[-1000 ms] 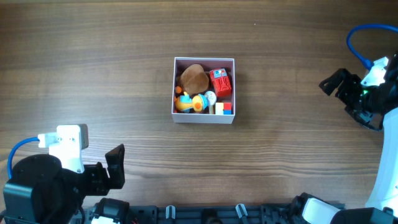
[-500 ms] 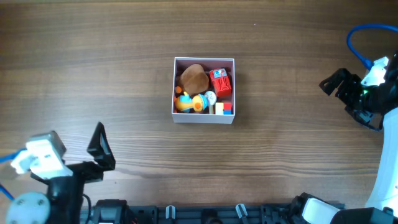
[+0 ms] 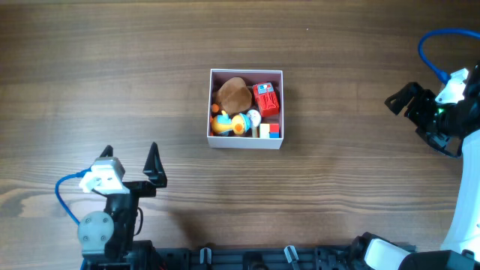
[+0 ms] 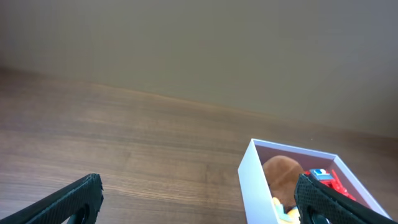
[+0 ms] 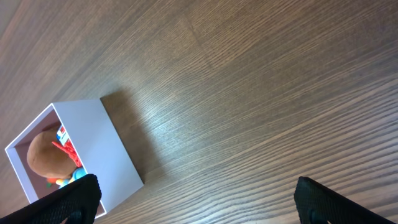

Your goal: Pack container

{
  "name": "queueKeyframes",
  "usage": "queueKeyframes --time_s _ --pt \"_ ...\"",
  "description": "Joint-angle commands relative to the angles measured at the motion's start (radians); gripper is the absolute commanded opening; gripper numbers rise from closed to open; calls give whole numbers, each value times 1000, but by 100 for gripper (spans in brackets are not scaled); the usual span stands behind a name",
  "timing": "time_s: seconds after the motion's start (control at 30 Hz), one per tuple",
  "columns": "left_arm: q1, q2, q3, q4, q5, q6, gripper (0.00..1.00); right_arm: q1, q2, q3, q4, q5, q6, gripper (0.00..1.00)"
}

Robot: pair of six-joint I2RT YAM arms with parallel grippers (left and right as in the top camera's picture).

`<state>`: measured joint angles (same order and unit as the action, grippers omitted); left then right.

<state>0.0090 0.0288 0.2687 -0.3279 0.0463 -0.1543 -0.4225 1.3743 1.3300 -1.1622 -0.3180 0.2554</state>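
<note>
Overhead: square white-walled container, brown toy maybe plush

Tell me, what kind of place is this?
Probably a robot lab: a left arm and a right arm at a wooden table, with a box of toys between them.

Left arm and right arm are black with white blocks — a blue cable each — fingers seemingly ribbed.

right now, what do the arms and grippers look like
The left gripper has two black pointed fingers, a white wrist block, a grey round joint and a looping blue cable. The right gripper is black too, with white housing behind it and an arched blue cable.
</note>
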Motion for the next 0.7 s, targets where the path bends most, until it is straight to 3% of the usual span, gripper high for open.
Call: queueKeyframes --time_s 0.0,0.67 --pt "9 -26 -58 33 24 13 100 -2 -15 -3 3 -16 -19 100" --pt "-1 -26 -215 149 24 13 100 -2 -15 -3 3 -17 -19 100"
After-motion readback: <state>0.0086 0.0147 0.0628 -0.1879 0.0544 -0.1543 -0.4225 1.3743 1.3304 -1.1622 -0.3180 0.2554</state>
